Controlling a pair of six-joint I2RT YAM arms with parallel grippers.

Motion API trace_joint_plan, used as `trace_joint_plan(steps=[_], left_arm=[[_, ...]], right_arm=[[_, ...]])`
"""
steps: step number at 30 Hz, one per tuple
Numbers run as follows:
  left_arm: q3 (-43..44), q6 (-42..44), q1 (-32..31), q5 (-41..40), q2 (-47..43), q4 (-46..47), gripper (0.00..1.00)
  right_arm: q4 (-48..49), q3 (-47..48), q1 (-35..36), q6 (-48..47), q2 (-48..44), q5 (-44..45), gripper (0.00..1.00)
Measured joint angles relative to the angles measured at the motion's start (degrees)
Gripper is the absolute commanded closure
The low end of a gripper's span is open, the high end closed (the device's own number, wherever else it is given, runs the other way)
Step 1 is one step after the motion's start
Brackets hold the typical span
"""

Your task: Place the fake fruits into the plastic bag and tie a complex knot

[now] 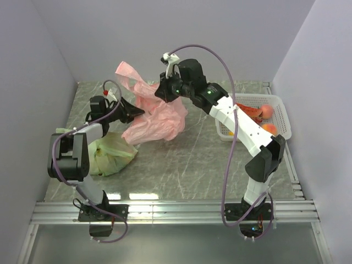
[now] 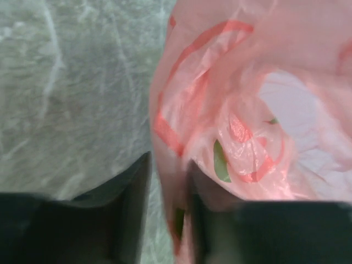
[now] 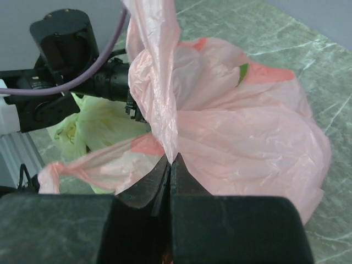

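The salmon-pink plastic bag lies bunched at mid-table, one handle sticking up. My right gripper is shut on a twisted handle strip, the film pinched at its tips. My left gripper is at the bag's left edge. In the left wrist view its jaws stand a narrow gap apart, with bag film running between them. Peach, orange and dark red fake fruits lie in the basket. The knot is out of view.
A white slotted basket stands at the right. A knotted pale green bag lies at the left beside my left arm and also shows in the right wrist view. Grey walls close in the left, back and right.
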Motion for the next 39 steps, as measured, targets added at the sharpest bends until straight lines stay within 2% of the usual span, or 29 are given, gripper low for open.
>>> trace_joint_plan(steps=[1, 2, 5, 9, 13, 14, 15, 16, 17, 18, 26, 28, 30, 35, 36, 37, 39], left_arm=[[0.4, 0.5, 0.4, 0.0, 0.5, -1.2, 0.79], [1.0, 0.9, 0.8, 0.3, 0.7, -2.5, 0.99], [4.3, 4.8, 3.5, 0.9, 0.6, -8.5, 0.99], [10.0, 14.8, 7.1, -0.1, -1.6, -20.8, 0.99], [12.3, 24.9, 7.2, -1.8, -6.5, -32.5, 0.99], [12.4, 27.3, 6.5, -2.4, -7.7, -35.0, 1.0], [12.4, 28.7, 5.9, -3.1, -8.4, -36.5, 0.99], [12.4, 30.2, 5.1, -3.8, -9.1, -38.3, 0.99], [12.4, 31.5, 4.6, -4.6, -9.5, -39.7, 0.99], [12.4, 32.5, 3.8, -5.2, -9.7, -40.6, 1.0], [11.8, 34.8, 0.5, -10.7, -10.1, -43.4, 0.96], [11.6, 34.8, 0.2, -11.7, -10.1, -43.7, 0.98], [11.2, 34.8, -0.1, -12.6, -10.1, -43.9, 0.99], [10.4, 33.7, -0.8, -15.5, -10.6, -44.7, 1.0], [10.4, 33.1, -1.2, -16.4, -10.8, -44.9, 1.0], [10.4, 32.1, -1.7, -17.3, -10.9, -45.2, 0.99], [10.4, 29.9, -2.3, -18.7, -11.1, -45.8, 0.99]], right_arm=[[0.0, -0.2, -0.2, 0.3, -0.4, 0.5, 1.0], [0.2, -0.7, -0.4, 0.6, -1.1, 1.1, 1.0], [0.5, -5.8, -2.5, 1.8, -5.7, 6.4, 1.0], [0.6, -14.4, -9.6, 3.5, -11.2, 14.1, 1.0], [0.3, -23.0, -16.4, 4.5, -11.8, 15.8, 1.0], [0.0, -24.3, -16.8, 4.5, -11.5, 15.0, 0.91], [-0.3, -25.4, -16.9, 4.5, -11.0, 13.6, 0.78], [-0.9, -26.0, -16.5, 4.5, -10.6, 11.8, 0.63], [-1.1, -26.1, -16.0, 4.2, -10.0, 10.0, 0.41], [-1.2, -26.1, -15.3, 4.1, -9.7, 8.2, 0.37], [-2.1, -22.2, -10.9, -4.2, -9.7, 1.4, 0.34], [-2.5, -20.8, -10.3, -6.8, -9.7, 0.9, 0.33], [-2.6, -19.9, -9.7, -9.3, -9.7, 0.9, 0.26], [-6.3, -16.3, -8.3, -13.1, -9.3, 2.0, 0.25], [-7.1, -15.4, -8.2, -13.9, -9.3, 2.0, 0.24], [-7.7, -14.6, -8.1, -14.8, -9.3, 2.0, 0.16], [-9.0, -13.7, -7.8, -16.6, -9.3, 2.3, 0.13]])
